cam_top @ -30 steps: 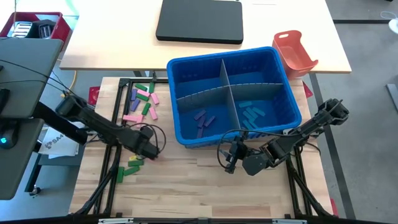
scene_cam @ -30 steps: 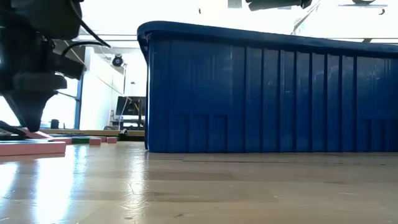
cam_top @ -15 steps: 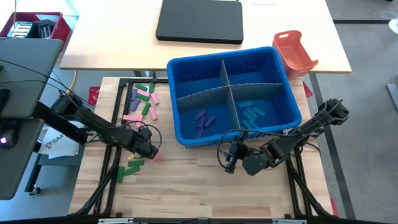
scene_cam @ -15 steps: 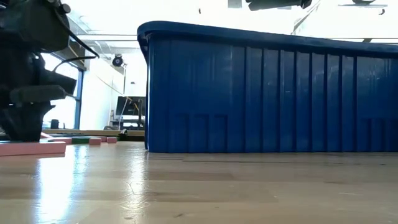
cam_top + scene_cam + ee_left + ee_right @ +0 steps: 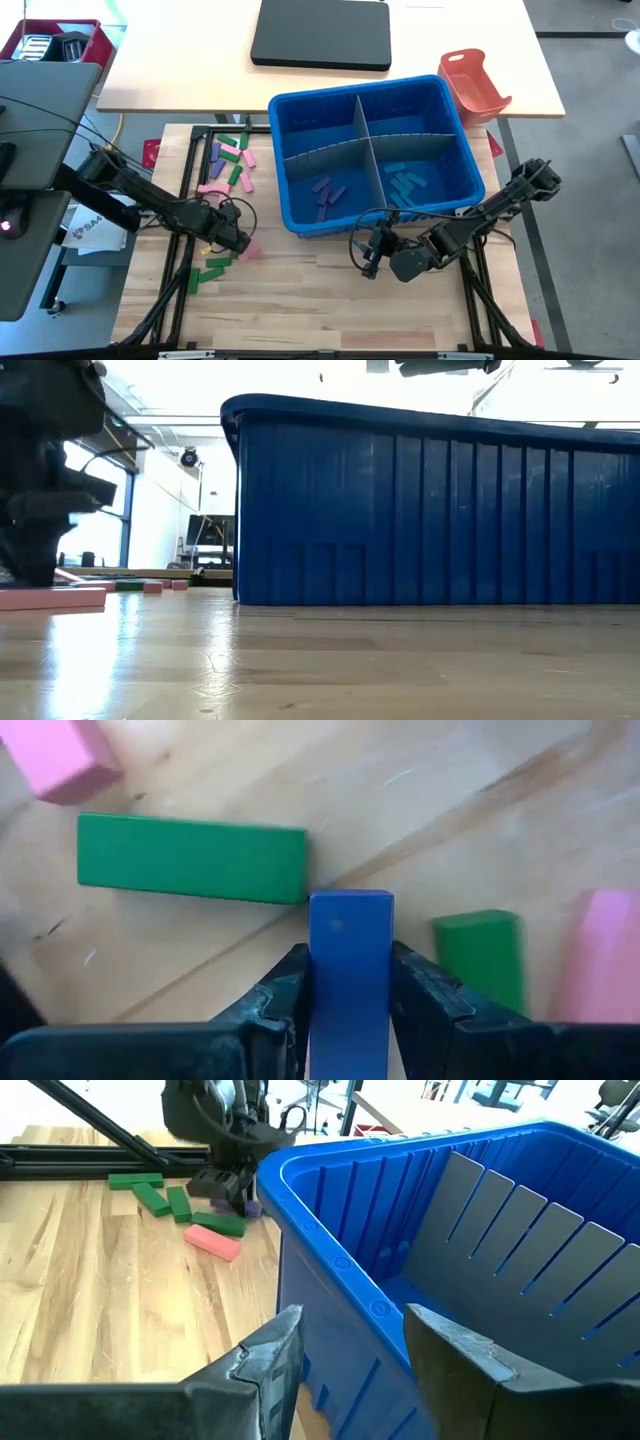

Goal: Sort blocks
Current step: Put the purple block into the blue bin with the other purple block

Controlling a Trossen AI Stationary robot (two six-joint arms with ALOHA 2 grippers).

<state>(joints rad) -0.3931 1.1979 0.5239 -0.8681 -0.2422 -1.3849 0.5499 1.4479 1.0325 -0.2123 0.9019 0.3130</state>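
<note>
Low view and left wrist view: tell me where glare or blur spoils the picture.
Low view: the bright room behind washes out the top, and the wooden table shows sheen before the blue bin. Left wrist view: the blue block between the jaws is sharp, while the pink block and small green block beside it look blurred.

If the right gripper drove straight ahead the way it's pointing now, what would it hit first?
Most likely the blue bin's outer wall: the open right gripper points at its near corner, though the gap between them is hard to judge.
</note>
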